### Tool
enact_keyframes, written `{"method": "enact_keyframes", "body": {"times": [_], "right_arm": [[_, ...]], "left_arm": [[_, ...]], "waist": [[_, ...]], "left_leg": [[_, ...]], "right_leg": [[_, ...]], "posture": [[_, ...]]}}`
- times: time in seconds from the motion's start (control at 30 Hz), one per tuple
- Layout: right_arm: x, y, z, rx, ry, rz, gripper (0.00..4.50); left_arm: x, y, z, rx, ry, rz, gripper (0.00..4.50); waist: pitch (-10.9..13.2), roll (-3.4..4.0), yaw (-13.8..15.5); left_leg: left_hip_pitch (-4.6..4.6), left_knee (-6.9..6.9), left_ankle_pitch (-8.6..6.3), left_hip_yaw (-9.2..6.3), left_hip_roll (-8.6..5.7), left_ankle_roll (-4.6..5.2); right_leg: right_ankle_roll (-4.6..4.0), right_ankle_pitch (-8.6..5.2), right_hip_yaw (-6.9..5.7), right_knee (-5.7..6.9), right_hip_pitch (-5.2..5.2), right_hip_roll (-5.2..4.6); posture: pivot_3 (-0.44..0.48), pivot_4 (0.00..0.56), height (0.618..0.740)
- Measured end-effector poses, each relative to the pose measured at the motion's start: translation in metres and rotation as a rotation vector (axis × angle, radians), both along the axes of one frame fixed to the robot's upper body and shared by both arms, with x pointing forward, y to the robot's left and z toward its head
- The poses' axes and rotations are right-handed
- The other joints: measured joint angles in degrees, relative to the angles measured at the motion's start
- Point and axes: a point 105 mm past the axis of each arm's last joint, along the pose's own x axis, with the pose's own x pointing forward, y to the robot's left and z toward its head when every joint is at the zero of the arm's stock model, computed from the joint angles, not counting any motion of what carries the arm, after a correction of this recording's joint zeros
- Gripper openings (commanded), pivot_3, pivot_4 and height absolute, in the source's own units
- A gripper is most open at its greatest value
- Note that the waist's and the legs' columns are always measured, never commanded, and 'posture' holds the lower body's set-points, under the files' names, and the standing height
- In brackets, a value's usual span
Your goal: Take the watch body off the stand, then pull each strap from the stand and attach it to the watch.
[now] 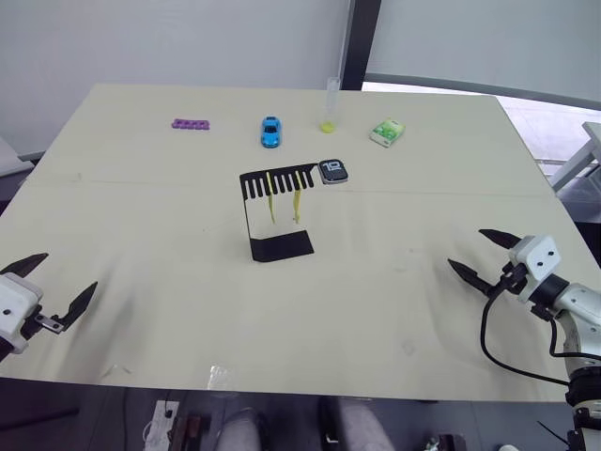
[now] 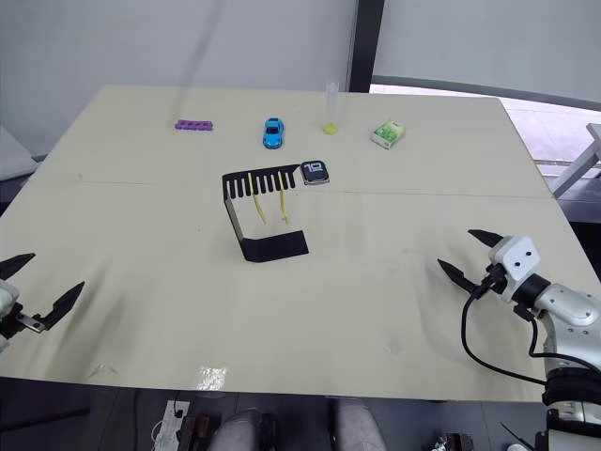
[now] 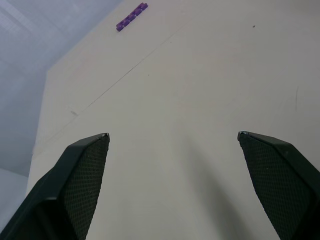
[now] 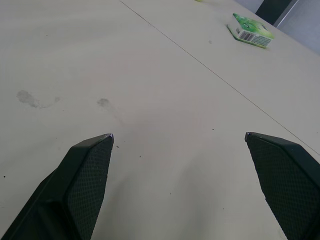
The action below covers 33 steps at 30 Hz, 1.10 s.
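Stand sat mid-bench, flat base down, comb-slotted top facing up. Watch body was perched at the right end of that comb top, screen up, white digits showing. Both straps hung down from the comb slots, side by side, tips above the base; second one at. Nothing removed from the stand yet.

Left end effector was at the near left edge of the bench, fingers spread wide, holding nothing, well apart from the stand. Left wrist view showed its fingers over bare bench with a purple block strip far off.

Right end effector was at the near right side of the bench, fingers also spread wide and empty, well apart from the stand. Right wrist view showed its fingers over bare bench with faint smudges, green-white packet beyond.

Far side of the bench, in a rough row from left to right: purple block strip, blue toy car, clear tube standing upright with yellow at the bottom, green-white packet. All well behind the stand, none touching it.
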Motion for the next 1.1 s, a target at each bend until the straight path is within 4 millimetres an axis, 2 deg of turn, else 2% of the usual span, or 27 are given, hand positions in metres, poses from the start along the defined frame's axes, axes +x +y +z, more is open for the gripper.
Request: {"method": "enact_keyframes", "body": {"times": [0.13, 0.3, 0.5, 0.63, 0.73, 0.9, 1.1], "right_arm": [[0.000, -0.001, -0.001, 0.005, 0.005, -0.006, 4.50], [0.001, 0.000, -0.003, 0.074, 0.005, -0.016, 4.50], [-0.006, 0.027, 0.016, 0.235, -0.022, 0.047, 4.50], [-0.018, 0.058, 0.034, 0.354, -0.038, 0.081, 4.50], [-0.028, 0.087, 0.053, 0.414, -0.040, 0.131, 4.50], [-0.043, 0.149, 0.098, 0.496, -0.049, 0.236, 4.50], [-0.046, 0.196, 0.126, 0.570, -0.029, 0.248, 4.50]], "left_arm": [[0.001, -0.005, 0.001, -0.069, 0.008, -0.034, 4.43], [0.004, -0.025, 0.007, -0.146, 0.020, -0.147, 4.43], [0.005, -0.064, 0.020, -0.211, 0.039, -0.319, 4.43], [0.003, -0.093, 0.028, -0.275, 0.081, -0.439, 4.43], [0.002, -0.112, 0.042, -0.304, 0.094, -0.531, 4.43], [-0.007, -0.143, 0.047, -0.372, 0.167, -0.667, 4.43], [-0.011, -0.156, 0.049, -0.379, 0.198, -0.726, 4.43]], "waist": [[0.0, 0.00, 0.0], [0.0, 0.00, 0.0], [0.0, 0.00, 0.1], [0.0, 0.00, 0.2], [0.0, 0.00, 0.2], [0.0, 0.00, -0.1], [0.0, -0.05, 0.2]], "left_leg": [[-0.01, 0.01, 0.00, 0.00, 0.00, 0.00], [0.00, 0.01, 0.01, 0.00, 0.00, -0.02], [-0.01, 0.00, 0.01, -0.01, 0.03, -0.05], [-0.03, 0.00, 0.01, -0.05, 0.02, -0.08], [-0.04, -0.01, 0.02, -0.06, 0.02, -0.10], [-0.05, -0.04, 0.02, -0.08, 0.02, -0.15], [-0.34, 0.06, 0.05, -0.08, -0.03, -0.14]], "right_leg": [[0.00, 0.00, -0.01, 0.01, 0.00, 0.00], [0.00, 0.00, 0.00, 0.02, 0.00, 0.00], [0.01, 0.00, 0.01, 0.04, -0.01, 0.02], [0.01, 0.01, 0.00, 0.05, 0.00, 0.02], [0.01, 0.00, 0.01, 0.06, -0.01, 0.02], [0.00, 0.00, 0.01, 0.05, -0.06, 0.05], [0.00, 0.00, 0.06, 0.09, -0.36, 0.05]], "posture": [[0.000, 0.150, 0.740], [0.000, 0.150, 0.740], [0.000, 0.150, 0.740], [0.000, 0.150, 0.740], [0.000, 0.150, 0.740], [0.000, 0.150, 0.740], [0.000, 0.150, 0.740]]}}
